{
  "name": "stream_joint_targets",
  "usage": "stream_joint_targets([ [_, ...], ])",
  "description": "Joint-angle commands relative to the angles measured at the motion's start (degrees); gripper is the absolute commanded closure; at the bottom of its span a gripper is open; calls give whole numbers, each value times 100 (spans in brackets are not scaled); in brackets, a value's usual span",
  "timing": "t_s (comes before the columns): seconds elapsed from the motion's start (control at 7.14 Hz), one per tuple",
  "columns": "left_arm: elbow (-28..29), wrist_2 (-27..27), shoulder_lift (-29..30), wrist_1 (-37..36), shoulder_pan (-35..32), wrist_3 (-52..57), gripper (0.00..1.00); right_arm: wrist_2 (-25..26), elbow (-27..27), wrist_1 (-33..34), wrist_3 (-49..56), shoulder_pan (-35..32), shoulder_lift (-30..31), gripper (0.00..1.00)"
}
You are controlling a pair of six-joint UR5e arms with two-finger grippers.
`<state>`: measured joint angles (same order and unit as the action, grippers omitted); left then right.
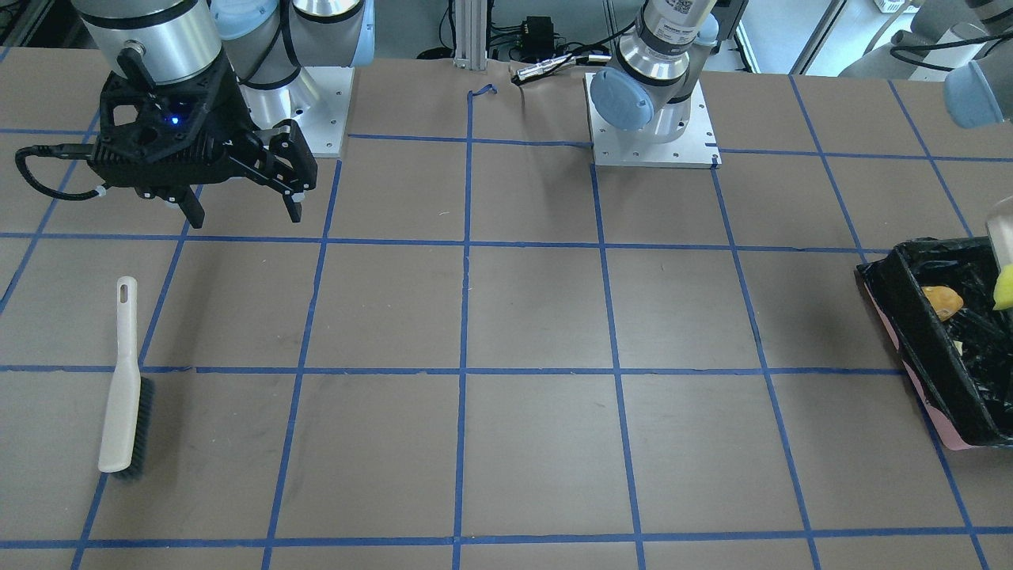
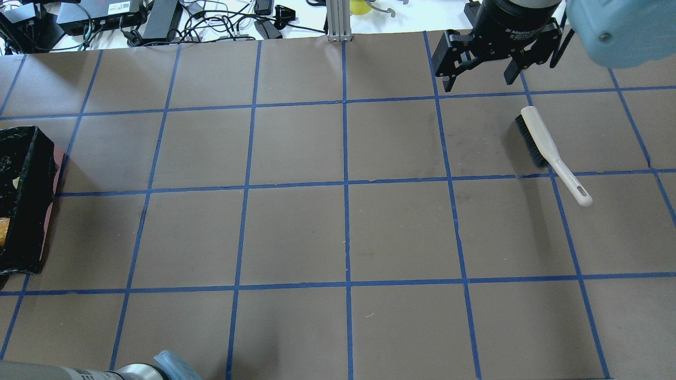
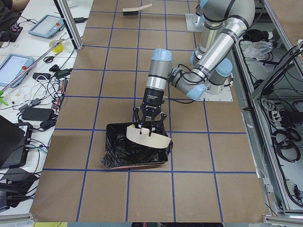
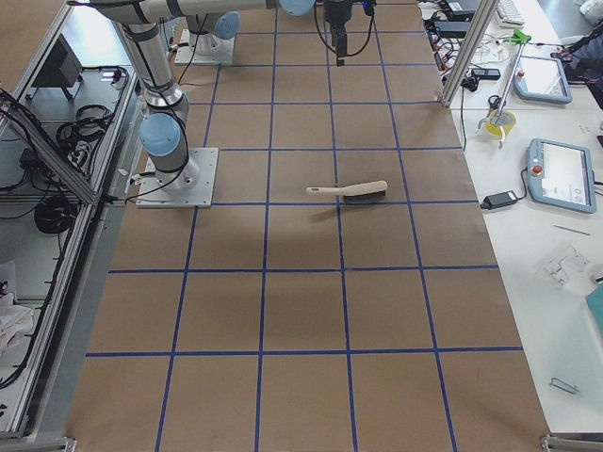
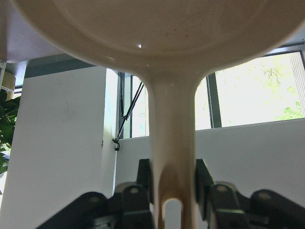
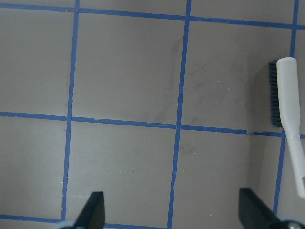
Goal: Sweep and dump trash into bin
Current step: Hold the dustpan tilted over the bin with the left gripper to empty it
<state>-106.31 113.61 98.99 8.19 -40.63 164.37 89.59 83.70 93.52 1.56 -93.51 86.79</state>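
My left gripper (image 3: 150, 126) is shut on the handle of a beige dustpan (image 3: 149, 138) and holds it tilted over the bin (image 3: 135, 154), a pink-sided box with a black bag. The left wrist view shows the handle (image 5: 171, 157) clamped between the fingers. In the bin (image 1: 942, 348) lies the brown lump (image 1: 942, 302). The yellow sponge (image 1: 1005, 288) is at the dustpan's lip, above the bag. A pale scrap (image 2: 16, 182) shows in the bag. My right gripper (image 1: 237, 212) is open and empty, hovering above the table at the far end from the bin.
A white hand brush (image 1: 123, 388) with dark bristles lies flat on the table near my right gripper (image 2: 478, 79), also in the right wrist view (image 6: 287, 109). Blue tape lines grid the brown table. Cables and tablets lie beyond the table's far edge.
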Motion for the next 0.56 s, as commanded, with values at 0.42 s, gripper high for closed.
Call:
stream_joint_targets([
  [0.42, -590, -5, -213, -1125, -76, 86, 100, 23, -12, 62, -7, 0, 75, 0],
])
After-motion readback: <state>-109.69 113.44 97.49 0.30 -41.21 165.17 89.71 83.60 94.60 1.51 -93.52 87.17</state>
